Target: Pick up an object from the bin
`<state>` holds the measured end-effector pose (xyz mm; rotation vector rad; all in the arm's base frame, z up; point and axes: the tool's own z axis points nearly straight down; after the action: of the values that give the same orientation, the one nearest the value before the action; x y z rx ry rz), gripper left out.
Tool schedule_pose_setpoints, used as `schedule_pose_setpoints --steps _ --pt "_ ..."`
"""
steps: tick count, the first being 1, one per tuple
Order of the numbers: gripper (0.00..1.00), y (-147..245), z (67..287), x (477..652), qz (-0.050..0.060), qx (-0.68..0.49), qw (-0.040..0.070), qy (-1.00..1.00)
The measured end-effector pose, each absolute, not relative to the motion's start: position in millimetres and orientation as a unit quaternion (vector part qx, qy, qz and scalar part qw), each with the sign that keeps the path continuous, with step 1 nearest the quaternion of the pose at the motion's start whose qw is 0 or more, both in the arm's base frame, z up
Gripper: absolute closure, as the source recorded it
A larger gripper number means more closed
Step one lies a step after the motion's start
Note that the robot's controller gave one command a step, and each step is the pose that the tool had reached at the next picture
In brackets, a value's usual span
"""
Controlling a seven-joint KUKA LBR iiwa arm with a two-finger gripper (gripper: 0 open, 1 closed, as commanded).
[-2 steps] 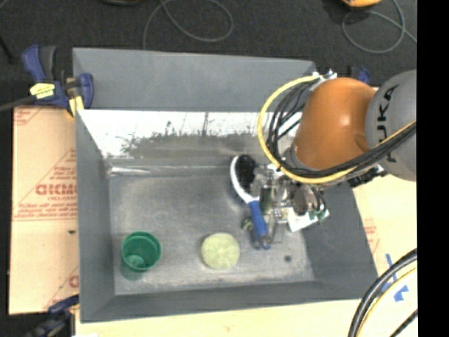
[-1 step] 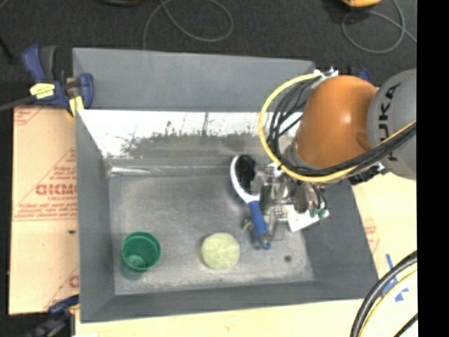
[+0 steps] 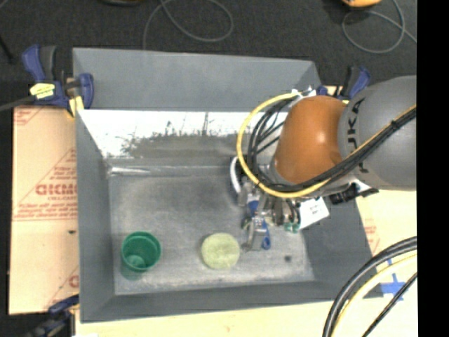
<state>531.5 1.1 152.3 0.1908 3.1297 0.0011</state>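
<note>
One two-finger gripper [image 3: 256, 241] hangs low over the floor of the grey metal bin [image 3: 92, 209], right of centre and towards the near wall. It is partly masked by the wrist hardware above it, so it cannot be told from this angle whether it is spread or pressed together. Nothing can be seen held in it.

Just beside it, on the view's left, lies a pale yellow-green round piece [image 3: 220, 251] (a flat disc or a soft ball, hard to say which) on the bare bin floor. It is the nearest candidate for the pick. Well apart from it, near the bin's left wall, a green cup [image 3: 140, 252] stands upright with its mouth open to the camera.

Above the gripper, an orange cover [image 3: 309, 142] caps the wrist, and looped cables [image 3: 247, 135] trail round it from the arm on the right.

The risk from here is a miss. The gripper appears offset to the right of the round piece rather than centred over it. A straight descent would probably meet bare metal, or clip the piece's edge and nudge it away towards the cup. If the piece is rounded, a glancing close could squeeze it out sideways.
</note>
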Motion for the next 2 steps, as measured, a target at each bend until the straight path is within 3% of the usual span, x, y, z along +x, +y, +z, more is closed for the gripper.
schedule_pose_setpoints --steps 2 --pt "0.00 55 118 482.8 0.000 0.016 0.001 1.000"
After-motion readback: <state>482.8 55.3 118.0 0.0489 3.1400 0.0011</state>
